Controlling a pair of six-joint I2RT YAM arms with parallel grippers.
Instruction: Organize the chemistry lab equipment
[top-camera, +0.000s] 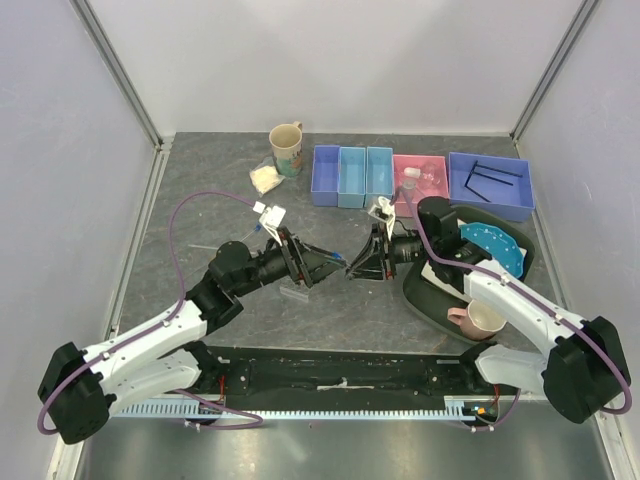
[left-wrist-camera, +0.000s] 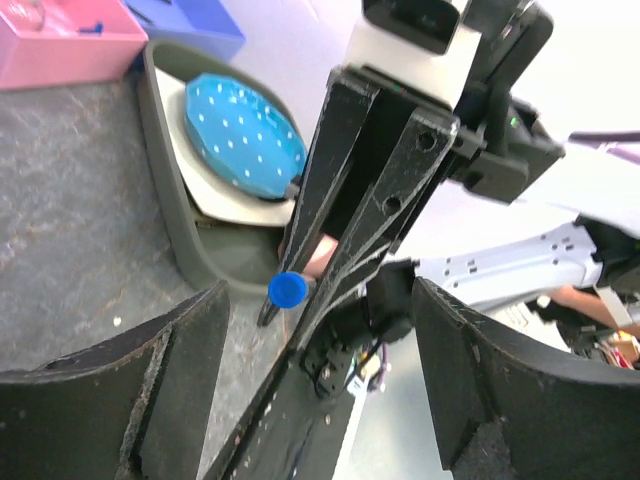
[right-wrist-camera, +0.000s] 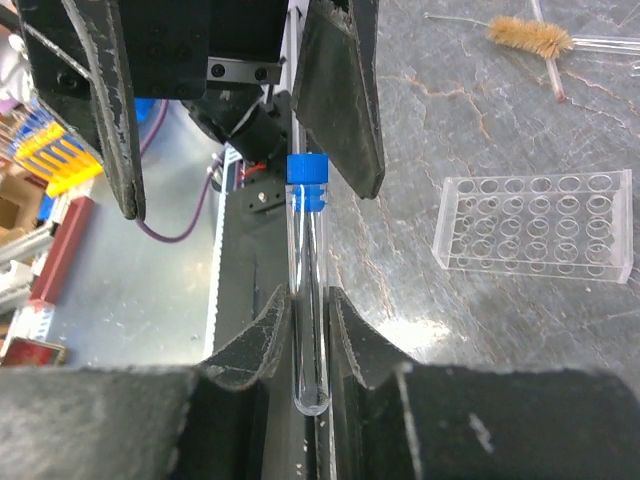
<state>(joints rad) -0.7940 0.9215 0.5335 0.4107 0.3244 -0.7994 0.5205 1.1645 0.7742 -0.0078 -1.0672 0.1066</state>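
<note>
Mid-air handover at table centre. The right gripper (right-wrist-camera: 308, 305) is pinched on the lower body of a blue-capped clear tube (right-wrist-camera: 306, 235), with the cap (right-wrist-camera: 306, 168) pointing at the other arm. The low grip leaves the cap end free to be taken, which reads as deliberate. The left gripper (top-camera: 322, 262) sits nose to nose with it, fingers (right-wrist-camera: 340, 90) spread wide either side of the cap and not touching it as far as I can see, so the tube hangs on the right side alone. I can't tell which way the pass runs

My guess at why they swap hands: a grip near the cap lets the tube go bottom-first into the clear plastic tube rack (top-camera: 297, 292). The rack lies on the table at 8 o'clock from the meeting point, just beside the left gripper. Its wells look empty, not certain

Layout by clock from table centre, 12 = far wall:
- bins (top-camera: 352, 175) at 12
- pink bin (top-camera: 430, 172) at 1, white-stoppered flask (top-camera: 411, 178) at its left edge, can't tell if inside
- loose L-shaped black rods in the blue bin at 2
- bag of pale powder (top-camera: 265, 178) at 11, beside the cream mug (top-camera: 287, 148)
- tray (top-camera: 415, 295) at 4 with the blue dotted plate (top-camera: 490, 248) and pink mug (top-camera: 478, 320), not lab kit

Risk: a cap-only grip lets the tube pivot
</note>
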